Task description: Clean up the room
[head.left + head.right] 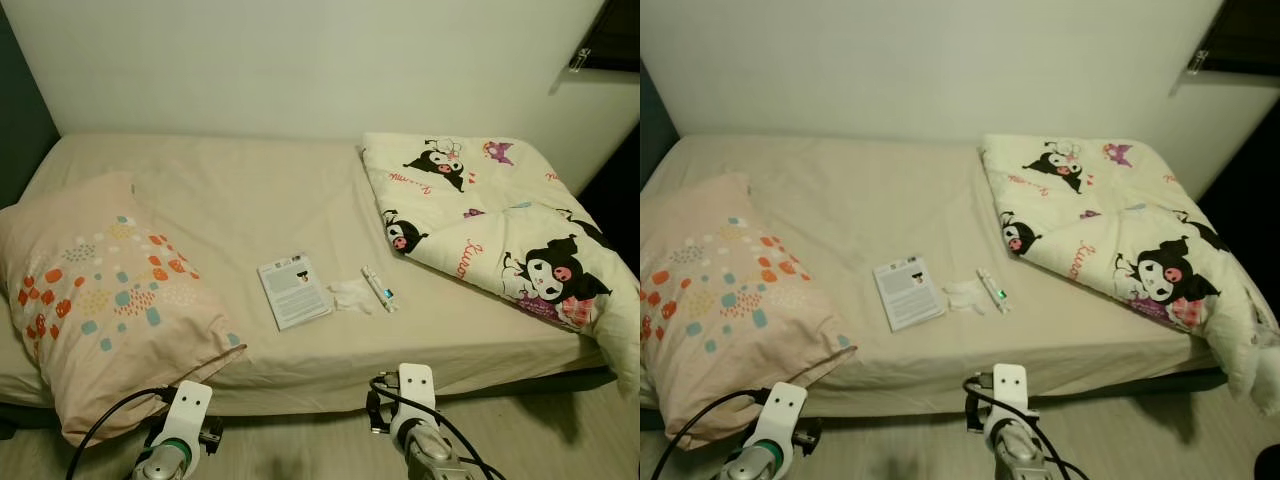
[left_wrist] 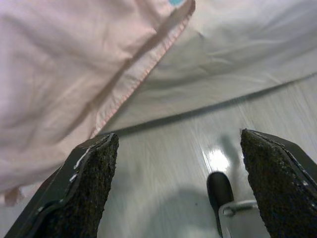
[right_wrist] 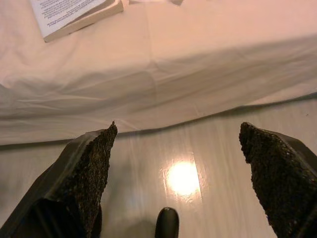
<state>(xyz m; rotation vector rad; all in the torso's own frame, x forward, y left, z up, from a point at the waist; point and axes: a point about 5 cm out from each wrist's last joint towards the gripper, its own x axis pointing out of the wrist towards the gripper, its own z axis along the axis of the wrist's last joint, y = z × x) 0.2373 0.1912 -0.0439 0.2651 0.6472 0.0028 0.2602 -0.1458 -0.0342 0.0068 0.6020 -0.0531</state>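
Note:
A bed (image 1: 250,190) with a beige sheet lies before me. On its near middle rest a white booklet (image 1: 294,290), a crumpled white wrapper (image 1: 351,295) and a small white tube (image 1: 379,288). A pink patterned pillow (image 1: 95,295) overhangs the near left corner. A cream cartoon-print blanket (image 1: 500,230) is bunched on the right. Both arms are held low in front of the bed edge. My left gripper (image 2: 178,188) is open over the floor under the pillow corner (image 2: 74,74). My right gripper (image 3: 178,178) is open over the floor below the booklet (image 3: 74,15).
Pale wooden floor (image 3: 198,163) runs along the bed's near side. A white wall (image 1: 300,60) stands behind the bed. The blanket hangs over the bed's right corner (image 1: 1255,370). A dark opening (image 1: 610,35) is at the top right.

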